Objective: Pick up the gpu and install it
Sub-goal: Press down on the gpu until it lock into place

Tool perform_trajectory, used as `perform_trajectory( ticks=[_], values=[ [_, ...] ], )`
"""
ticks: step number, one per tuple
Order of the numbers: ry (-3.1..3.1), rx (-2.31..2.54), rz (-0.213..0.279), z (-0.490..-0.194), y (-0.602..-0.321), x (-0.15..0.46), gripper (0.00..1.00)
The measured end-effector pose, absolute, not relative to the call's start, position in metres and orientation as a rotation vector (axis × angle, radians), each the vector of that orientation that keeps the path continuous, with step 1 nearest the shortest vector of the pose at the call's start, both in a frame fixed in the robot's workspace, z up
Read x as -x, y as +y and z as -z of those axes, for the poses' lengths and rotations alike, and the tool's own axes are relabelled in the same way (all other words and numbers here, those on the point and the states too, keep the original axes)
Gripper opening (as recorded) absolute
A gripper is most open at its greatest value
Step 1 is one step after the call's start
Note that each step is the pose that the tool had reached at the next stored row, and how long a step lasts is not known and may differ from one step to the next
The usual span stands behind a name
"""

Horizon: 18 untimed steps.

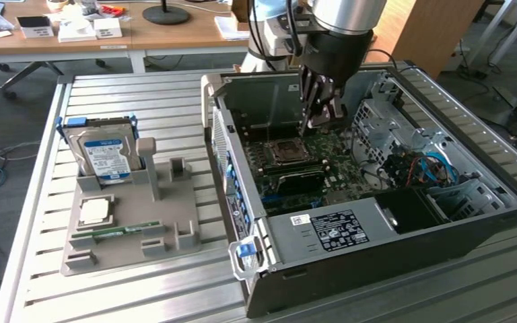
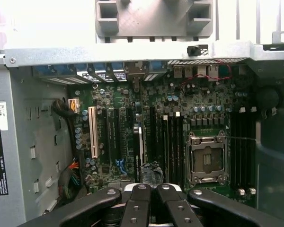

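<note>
The pincer (image 1: pixel 320 120) hangs over the open computer case (image 1: pixel 474 202), well above the motherboard (image 1: pixel 308 168), its fingers (image 2: pixel 138 208) clenched together. In the wrist view a thin card, seemingly the gpu (image 2: pixel 140 142), stands edge-on in the slots below the fingertips; the fingers do not pinch it, though their tips hide its near end. On the tabletop (image 1: pixel 151 282), a grey holder (image 1: pixel 132 229) carries a hard drive (image 1: pixel 104 153)
</note>
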<state>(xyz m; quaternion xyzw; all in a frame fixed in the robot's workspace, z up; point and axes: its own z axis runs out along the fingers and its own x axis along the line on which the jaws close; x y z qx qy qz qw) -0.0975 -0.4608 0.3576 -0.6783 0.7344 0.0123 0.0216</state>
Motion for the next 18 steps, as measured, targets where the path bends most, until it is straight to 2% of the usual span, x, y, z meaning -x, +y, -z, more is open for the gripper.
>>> perform_trajectory(
  ticks=[9,18],
  values=[
    [2.276,2.102,-0.038,-0.341,-0.461,0.097,0.11],
    [2.276,2.102,-0.038,-0.34,-0.461,0.097,0.11]
  ],
)
